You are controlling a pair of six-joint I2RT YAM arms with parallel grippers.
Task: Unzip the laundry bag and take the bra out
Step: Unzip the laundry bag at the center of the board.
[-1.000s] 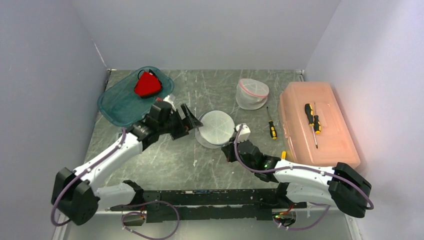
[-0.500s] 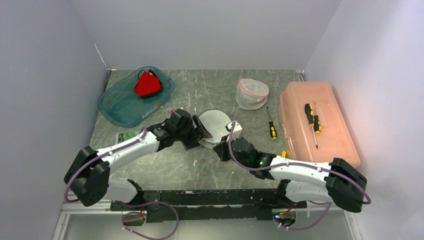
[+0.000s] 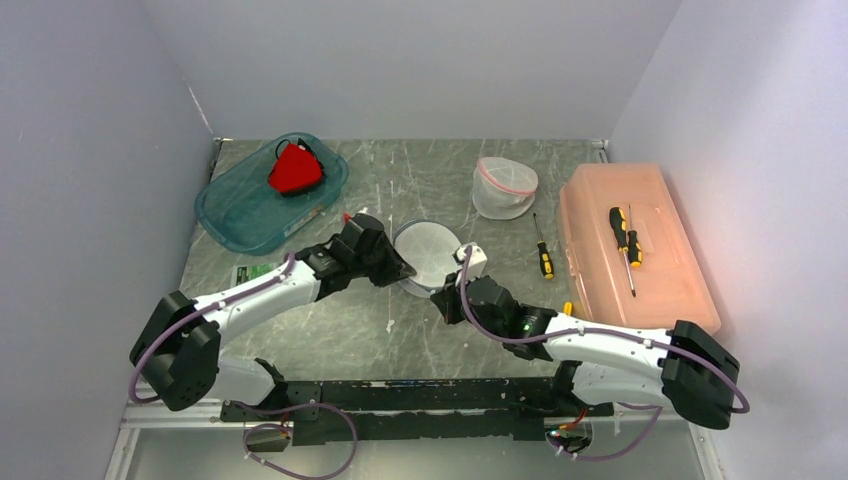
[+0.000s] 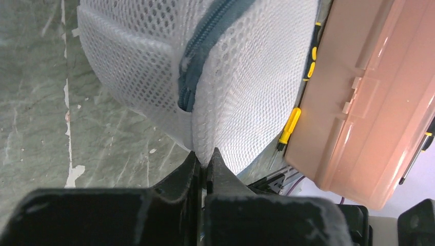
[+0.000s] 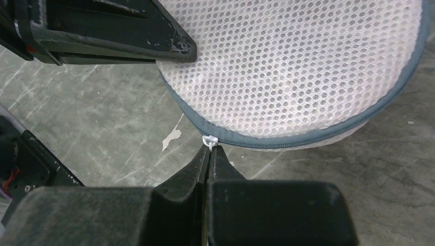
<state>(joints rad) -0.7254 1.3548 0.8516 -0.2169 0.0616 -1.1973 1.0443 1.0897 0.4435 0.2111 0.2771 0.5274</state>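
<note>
The round white mesh laundry bag (image 3: 428, 250) lies near the middle of the table (image 3: 330, 320), well clear of its edges, with the left gripper (image 4: 203, 160) clamped on a fold of its mesh and the right gripper (image 5: 209, 151) pinching the small white zipper pull (image 5: 208, 140) at the bag's near rim.

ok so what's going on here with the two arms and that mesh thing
Two robot arms are working on a round mesh bag. The left tool is shut on a fold of the bag's mesh, holding it. The right tool is shut on the white zip pull at the bag's edge. The zip looks closed along what shows, so unzipping has not begun.
</note>
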